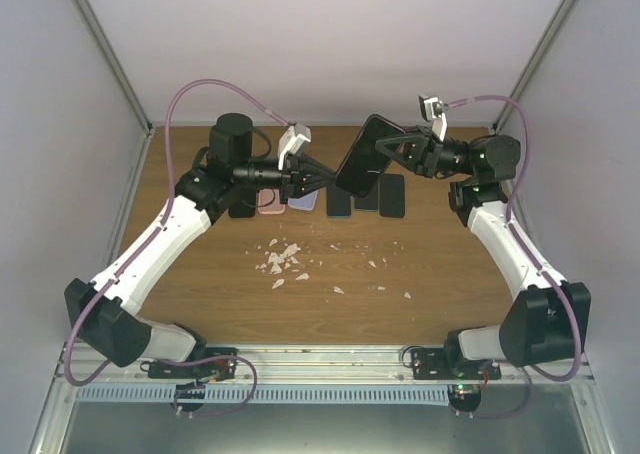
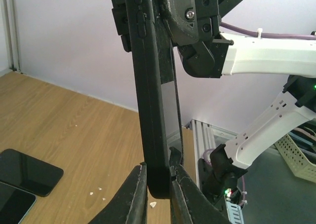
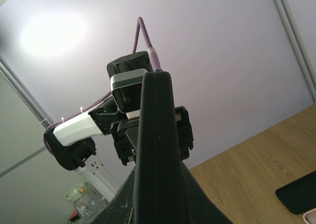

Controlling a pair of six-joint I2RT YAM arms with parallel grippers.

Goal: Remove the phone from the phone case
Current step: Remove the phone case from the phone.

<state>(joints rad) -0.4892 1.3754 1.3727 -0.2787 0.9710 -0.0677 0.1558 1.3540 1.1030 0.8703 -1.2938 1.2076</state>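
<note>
Two arms reach inward; left pincer [image 2: 158, 170] and right pincer [image 1: 392, 146] seemingly clamp phone case [image 2: 153, 86]

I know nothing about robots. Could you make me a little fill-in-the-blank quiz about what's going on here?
1. The cased phone is held up in the ___, above the table.
2. The left gripper and the right gripper each clamp one ___ of it.
3. Flat on the ___ lie other phones.
4. The scraps on the wood are ___ in colour.
Missing words: air; end; table; white.
</note>
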